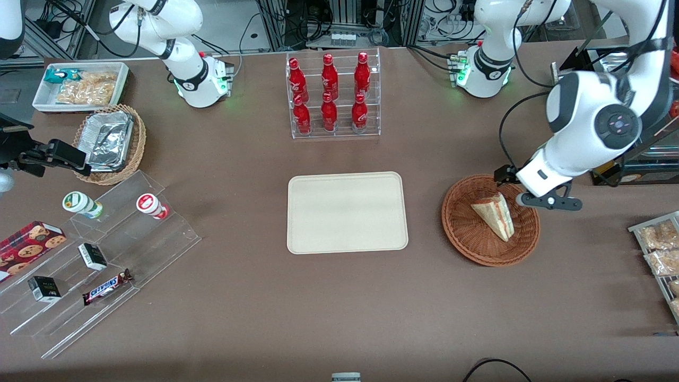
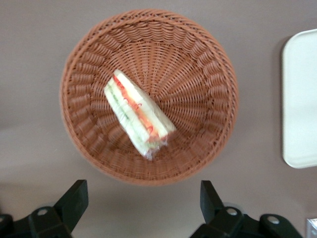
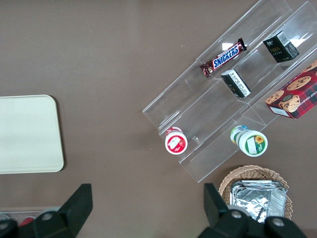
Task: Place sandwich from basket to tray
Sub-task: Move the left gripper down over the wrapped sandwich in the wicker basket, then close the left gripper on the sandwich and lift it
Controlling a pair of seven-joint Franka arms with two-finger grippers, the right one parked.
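Note:
The sandwich (image 1: 496, 215) (image 2: 138, 114), a pale bread wedge with red and green filling, lies in the round reddish-brown basket (image 1: 467, 249) (image 2: 198, 59). My left gripper (image 1: 530, 189) (image 2: 143, 191) hovers above the basket's rim, at the edge farther from the front camera and toward the working arm's end. It is open, its fingers spread wide with nothing between them, and it is clear of the sandwich. The cream tray (image 1: 347, 212) (image 2: 302, 99) (image 3: 27, 134) lies flat beside the basket, toward the middle of the table, with nothing on it.
A clear rack of red bottles (image 1: 333, 95) stands farther from the front camera than the tray. Toward the parked arm's end are a stepped acrylic display (image 1: 101, 254) with snacks, a tan wicker basket (image 1: 137, 153) of foil containers and a white bin (image 1: 79, 85). Snack packets (image 1: 660, 249) lie at the working arm's end.

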